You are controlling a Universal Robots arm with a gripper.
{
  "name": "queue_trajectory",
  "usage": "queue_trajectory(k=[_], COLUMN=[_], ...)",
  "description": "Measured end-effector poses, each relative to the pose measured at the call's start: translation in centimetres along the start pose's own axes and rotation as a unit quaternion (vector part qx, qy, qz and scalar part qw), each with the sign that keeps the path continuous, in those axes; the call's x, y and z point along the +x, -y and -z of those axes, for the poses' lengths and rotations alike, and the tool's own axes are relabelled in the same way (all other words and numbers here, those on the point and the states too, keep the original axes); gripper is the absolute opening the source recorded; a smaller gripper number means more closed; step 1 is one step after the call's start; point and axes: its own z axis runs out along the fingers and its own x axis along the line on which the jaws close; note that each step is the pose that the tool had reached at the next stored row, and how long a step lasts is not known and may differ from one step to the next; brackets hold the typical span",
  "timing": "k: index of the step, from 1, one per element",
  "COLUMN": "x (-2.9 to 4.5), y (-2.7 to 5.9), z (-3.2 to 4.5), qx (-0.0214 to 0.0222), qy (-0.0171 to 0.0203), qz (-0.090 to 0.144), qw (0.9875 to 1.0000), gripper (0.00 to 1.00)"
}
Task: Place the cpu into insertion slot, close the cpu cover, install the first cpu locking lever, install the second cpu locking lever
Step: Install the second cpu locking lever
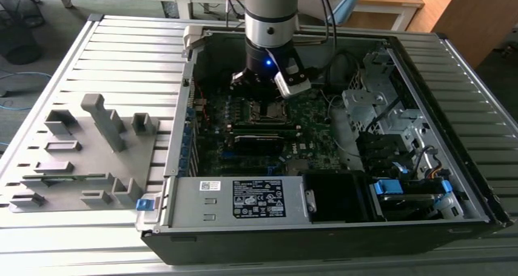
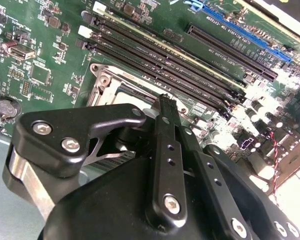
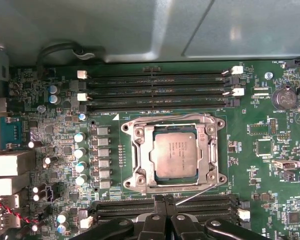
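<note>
Jaws (image 3: 162,200) pressed together, nothing held, hovering just beside socket edge. Chip (image 3: 176,155) seated in socket (image 3: 140,176) just ahead of jaws, cover (image 3: 208,156) lowered over it.

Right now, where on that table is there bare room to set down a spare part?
Bare ribbed table lies between the grey fixture blocks and the table's far edge. Inside the computer case it is crowded: the gripper hangs over the cpu.

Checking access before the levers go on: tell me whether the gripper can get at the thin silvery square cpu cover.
Probably yes. The black gripper hangs beside the thin silvery square cpu cover, fingers together, with nothing between them in the first wrist view.
</note>
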Motion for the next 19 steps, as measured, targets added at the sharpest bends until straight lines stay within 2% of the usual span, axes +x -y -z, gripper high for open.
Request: queue_trajectory(k=[9,19], x=[0.39,0.42], y=[0.04,0.03], z=[-0.08,-0.28], qx=[0.0002,0.0001], qy=[0.0001,0.0002], qz=[0.000,0.000], qw=[1.0000,1.0000], gripper=[0.10,0.10])
